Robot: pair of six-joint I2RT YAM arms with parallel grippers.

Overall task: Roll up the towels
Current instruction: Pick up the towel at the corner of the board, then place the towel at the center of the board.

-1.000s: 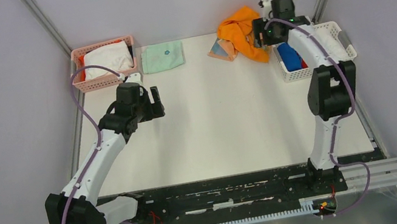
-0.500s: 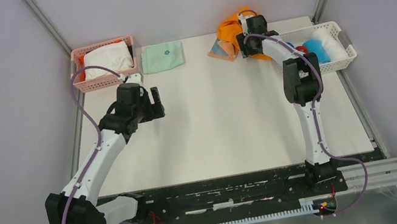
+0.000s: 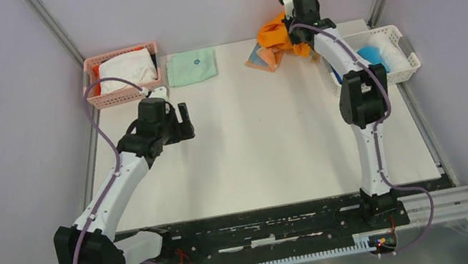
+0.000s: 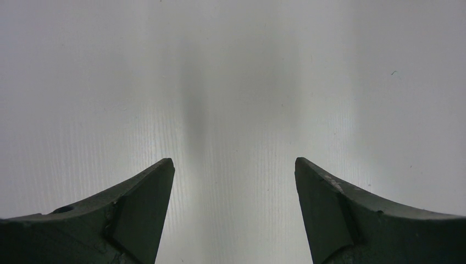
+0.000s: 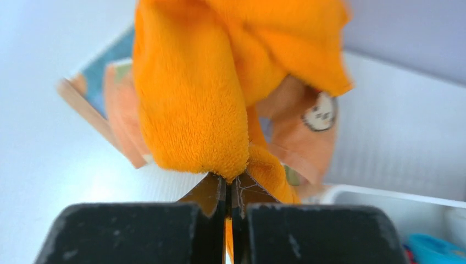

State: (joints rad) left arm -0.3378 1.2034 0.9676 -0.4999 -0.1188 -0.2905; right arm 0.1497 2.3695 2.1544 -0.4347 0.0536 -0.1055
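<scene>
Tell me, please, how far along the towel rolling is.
Done: unclear; a blue cloth in the white basket may be rolled. In hand: the right hand is shut on the orange towel. Left: rolling that one and the patterned towel beneath; the left hand hangs open.

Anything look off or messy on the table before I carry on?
Only at the far right: the orange towel hangs bunched from the shut right gripper, and the patterned towel partly under it lies crumpled and askew. Nothing looks spilled or damaged.
</scene>
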